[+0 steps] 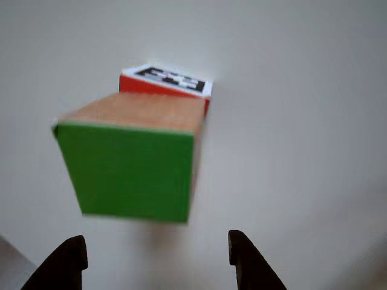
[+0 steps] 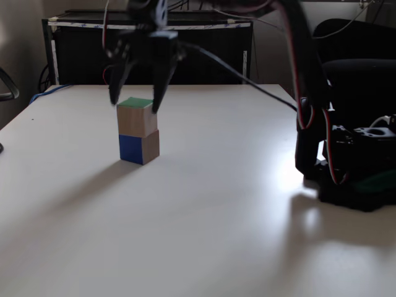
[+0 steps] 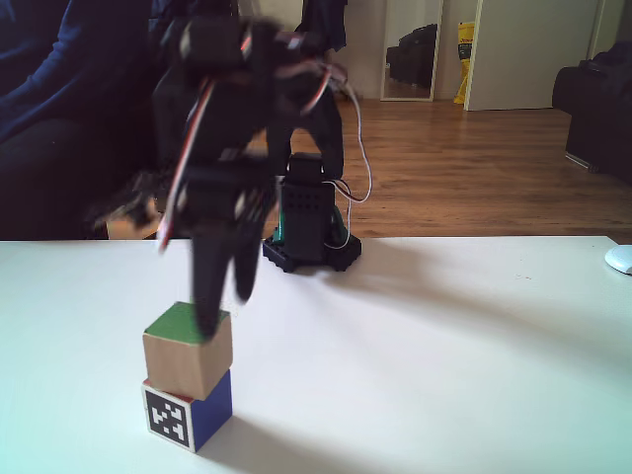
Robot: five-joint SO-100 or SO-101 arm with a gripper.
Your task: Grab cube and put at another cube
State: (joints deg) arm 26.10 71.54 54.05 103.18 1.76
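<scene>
The wooden cube (image 2: pixel 137 119) with its green face (image 3: pixel 184 323) upward stands on top of the other cube (image 3: pixel 188 415). That lower cube shows a black-and-white marker (image 3: pixel 168 419), blue sides in both fixed views and a red side (image 1: pixel 158 89) in the other view. In the other view the green face (image 1: pixel 130 172) sits just ahead of my two dark fingertips (image 1: pixel 68 258). My gripper (image 2: pixel 134 105) hangs open over the stack, its fingers spread to either side of the wooden cube's top, blurred by motion. In a fixed view the gripper (image 3: pixel 225 306) sits just above the green face.
The arm's base (image 3: pixel 306 237) stands at the back of the white table (image 3: pixel 444 375), on the right in a fixed view (image 2: pixel 349 179). A black cabinet (image 2: pixel 204 59) and a dark chair (image 2: pixel 359 68) lie behind the table. A white object (image 3: pixel 620 259) sits at the table's right edge.
</scene>
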